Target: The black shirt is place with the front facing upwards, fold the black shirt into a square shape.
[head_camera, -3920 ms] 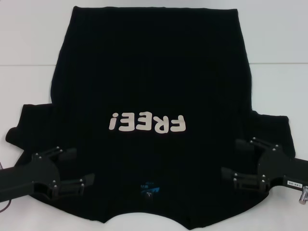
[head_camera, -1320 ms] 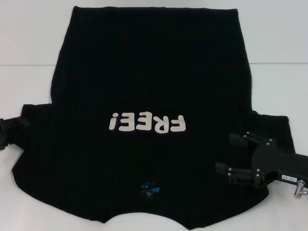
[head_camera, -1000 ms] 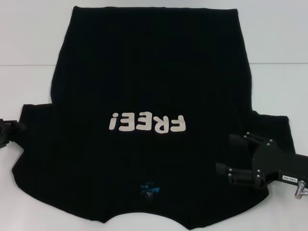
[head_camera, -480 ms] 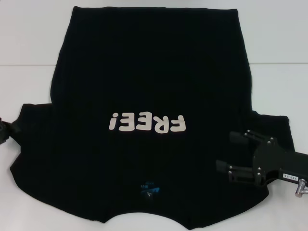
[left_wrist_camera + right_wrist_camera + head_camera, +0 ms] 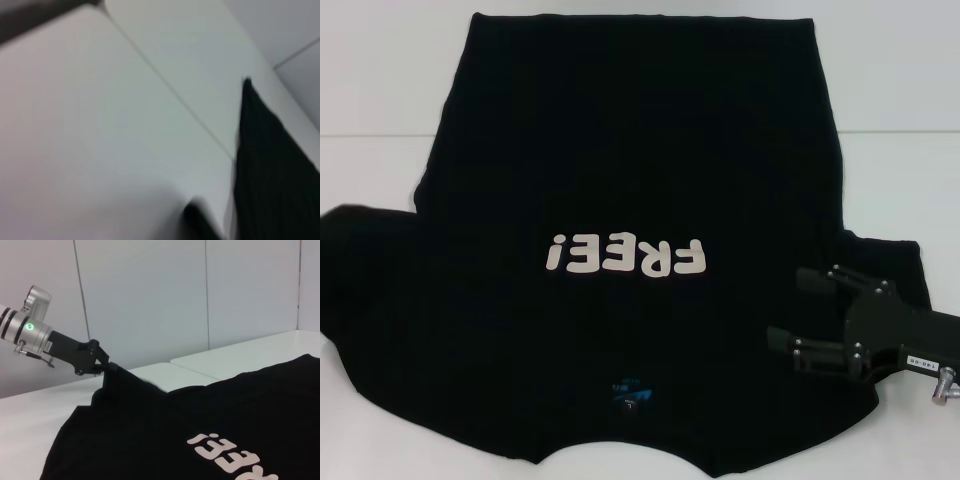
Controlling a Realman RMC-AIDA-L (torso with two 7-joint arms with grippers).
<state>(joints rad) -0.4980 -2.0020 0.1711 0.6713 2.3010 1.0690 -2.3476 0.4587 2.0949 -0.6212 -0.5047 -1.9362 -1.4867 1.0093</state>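
Note:
The black shirt [image 5: 630, 180] lies front up on the white table, with the off-white "FREE!" print [image 5: 625, 256] and the blue neck label [image 5: 628, 390] near me. Its left sleeve [image 5: 365, 260] is raised off the table. The right wrist view shows my left gripper [image 5: 106, 366] shut on that sleeve's edge [image 5: 112, 382] and holding it up; the gripper is outside the head view. My right gripper [image 5: 790, 307] is open and hovers over the shirt's right shoulder, next to the right sleeve [image 5: 890, 265]. The left wrist view shows black cloth [image 5: 272, 170], table and wall panels.
The white table [image 5: 380, 100] has a seam [image 5: 895, 131] running across behind the sleeves. White wall panels [image 5: 150, 300] stand behind the table. Bare table shows to the left and right of the shirt.
My left gripper has moved off the shirt's shoulder, shut on the left sleeve's edge and left the head view, and now the sleeve rises. My right gripper has barely moved.

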